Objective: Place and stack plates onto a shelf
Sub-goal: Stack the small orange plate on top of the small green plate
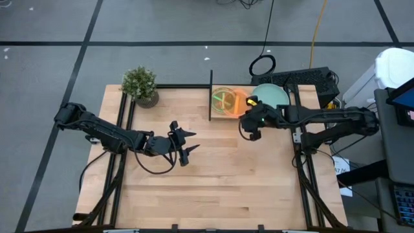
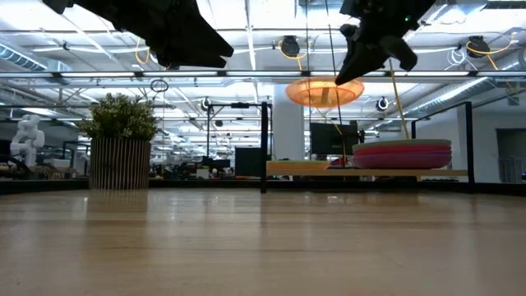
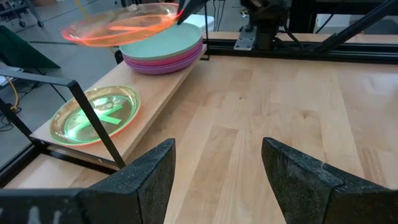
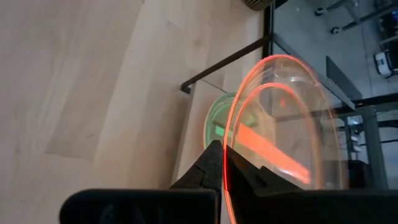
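Observation:
A translucent orange plate [image 1: 236,101] [image 2: 325,91] hangs above the shelf [image 3: 155,102], with my right gripper [image 1: 248,107] [image 2: 342,77] shut on it. On the shelf's low wooden board a translucent green plate [image 3: 94,116] [image 1: 223,99] lies flat near the black upright panel [image 1: 211,97]. Beside it rests a stack of larger plates [image 3: 163,51] [image 2: 403,154], pale teal on top, magenta and purple under it. My left gripper [image 1: 185,145] [image 3: 217,177] hovers open over the table's middle left, its fingers pointing toward the shelf with nothing between them. My right gripper pinches the orange plate's rim [image 4: 232,142] between its two fingers, on the side toward the table's right edge. The fingers come from the right, slanting down. The plate is lifted clear, nearly level, above the green plate and the stack's edge.
A potted plant [image 1: 140,85] [image 2: 122,140] stands at the table's far left corner. Black frame rails [image 3: 93,118] run along the shelf's end. Bare wooden tabletop [image 1: 220,181] stretches from the shelf to the near edge.

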You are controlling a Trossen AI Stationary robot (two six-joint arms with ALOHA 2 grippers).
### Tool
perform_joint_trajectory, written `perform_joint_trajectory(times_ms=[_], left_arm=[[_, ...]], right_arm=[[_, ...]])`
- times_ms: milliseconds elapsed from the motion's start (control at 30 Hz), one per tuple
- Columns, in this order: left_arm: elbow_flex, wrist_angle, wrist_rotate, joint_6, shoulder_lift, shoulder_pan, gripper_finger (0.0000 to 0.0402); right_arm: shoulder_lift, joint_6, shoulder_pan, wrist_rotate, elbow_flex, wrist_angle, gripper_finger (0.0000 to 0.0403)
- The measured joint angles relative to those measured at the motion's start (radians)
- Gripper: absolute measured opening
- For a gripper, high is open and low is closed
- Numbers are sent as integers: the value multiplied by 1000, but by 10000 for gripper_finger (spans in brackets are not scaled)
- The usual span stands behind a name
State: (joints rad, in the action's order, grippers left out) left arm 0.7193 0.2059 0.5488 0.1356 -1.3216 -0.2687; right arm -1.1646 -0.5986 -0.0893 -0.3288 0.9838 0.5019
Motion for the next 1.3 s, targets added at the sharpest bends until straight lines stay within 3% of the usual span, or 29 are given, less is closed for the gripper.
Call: perform_joint_trajectory(times_ms=[267,900,1300], left_arm=[[0,0,0,5,0,0,243],[0,-21,0,6,0,0,243],[0,-23,0,24,0,0,243]], right_arm=[[-40,-24,-83,72,-54,-81,0],[-321,-99,-221,125,-72,-351,0],[-369,-124,-255,177,-72,-439,0]])
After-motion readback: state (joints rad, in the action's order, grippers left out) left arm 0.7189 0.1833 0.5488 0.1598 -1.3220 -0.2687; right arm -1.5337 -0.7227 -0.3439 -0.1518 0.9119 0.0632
